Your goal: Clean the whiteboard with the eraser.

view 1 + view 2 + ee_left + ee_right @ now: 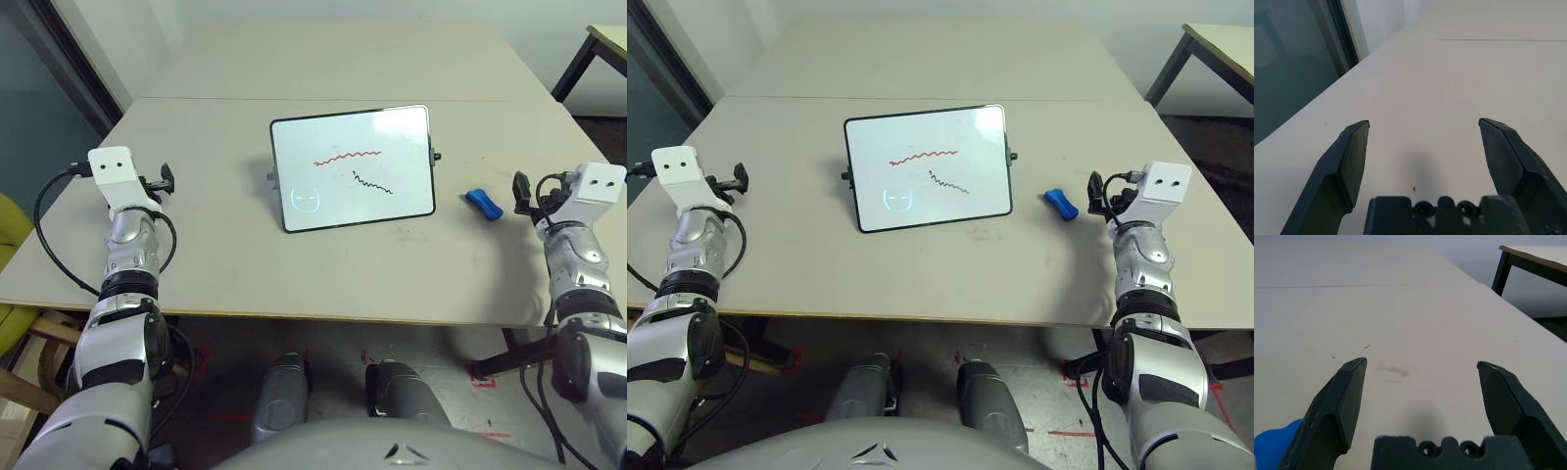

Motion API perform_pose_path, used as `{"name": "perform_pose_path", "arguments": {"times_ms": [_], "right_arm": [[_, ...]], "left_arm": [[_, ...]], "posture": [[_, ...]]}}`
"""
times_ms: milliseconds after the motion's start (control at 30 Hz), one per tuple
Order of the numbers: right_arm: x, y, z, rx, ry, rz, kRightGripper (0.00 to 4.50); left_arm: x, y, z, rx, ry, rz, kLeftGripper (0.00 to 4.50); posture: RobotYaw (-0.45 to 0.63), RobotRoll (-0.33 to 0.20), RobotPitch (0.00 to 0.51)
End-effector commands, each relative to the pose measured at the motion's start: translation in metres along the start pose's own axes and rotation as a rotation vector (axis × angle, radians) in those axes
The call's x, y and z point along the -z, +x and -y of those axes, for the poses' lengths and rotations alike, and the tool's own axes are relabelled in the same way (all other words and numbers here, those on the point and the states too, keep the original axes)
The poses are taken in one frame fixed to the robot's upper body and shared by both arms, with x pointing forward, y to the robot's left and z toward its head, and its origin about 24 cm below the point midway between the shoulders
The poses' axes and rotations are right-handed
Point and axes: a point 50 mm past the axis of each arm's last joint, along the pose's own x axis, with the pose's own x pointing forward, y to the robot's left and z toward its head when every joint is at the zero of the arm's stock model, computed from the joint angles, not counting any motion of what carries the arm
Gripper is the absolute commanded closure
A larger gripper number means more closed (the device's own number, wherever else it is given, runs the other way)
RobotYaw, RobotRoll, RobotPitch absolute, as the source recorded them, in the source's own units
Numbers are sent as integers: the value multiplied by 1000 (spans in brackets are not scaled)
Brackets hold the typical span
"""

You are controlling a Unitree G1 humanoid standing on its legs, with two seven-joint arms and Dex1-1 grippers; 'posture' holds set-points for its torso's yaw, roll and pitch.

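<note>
The whiteboard [354,168] stands tilted at the table's middle, with a red squiggle, a black squiggle and a faint reflection of my lit face on it. To its right the blue eraser [483,203] lies flat on the table; a corner of the eraser [1273,445] shows beside one finger in the right wrist view. My right gripper [521,192] hovers just right of the eraser, open and empty, fingers [1347,396] spread wide. Far to the left of the board my left gripper [167,180] hangs open over bare table, its fingers [1352,156] apart with nothing between them.
The beige table [294,274] has a seam running across behind the board. Another table [598,49] with black legs stands at the back right. A glass wall [1293,68] runs along the left side.
</note>
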Motion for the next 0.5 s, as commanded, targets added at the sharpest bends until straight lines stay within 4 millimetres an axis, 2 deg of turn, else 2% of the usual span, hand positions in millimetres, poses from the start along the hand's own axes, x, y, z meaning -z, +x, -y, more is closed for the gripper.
{"name": "perform_pose_path", "arguments": {"times_ms": [33,200,300,367,500], "right_arm": [[-1,-2,6,27,7,15,18],[-7,-1,3,13,-13,26,18],[-15,1,1,-5,-35,9,18],[-19,2,1,0,-64,-74,18],[-37,1,-9,-151,-60,-183,18]], "left_arm": [[-3,3,5,12,2,10,0],[-12,6,8,51,-17,40,0],[-26,8,9,177,-23,89,0],[-33,10,7,231,16,89,0],[-41,10,16,467,48,78,0]], "posture": [[203,0,58],[178,0,61],[172,0,64],[163,0,68],[144,0,71]]}}
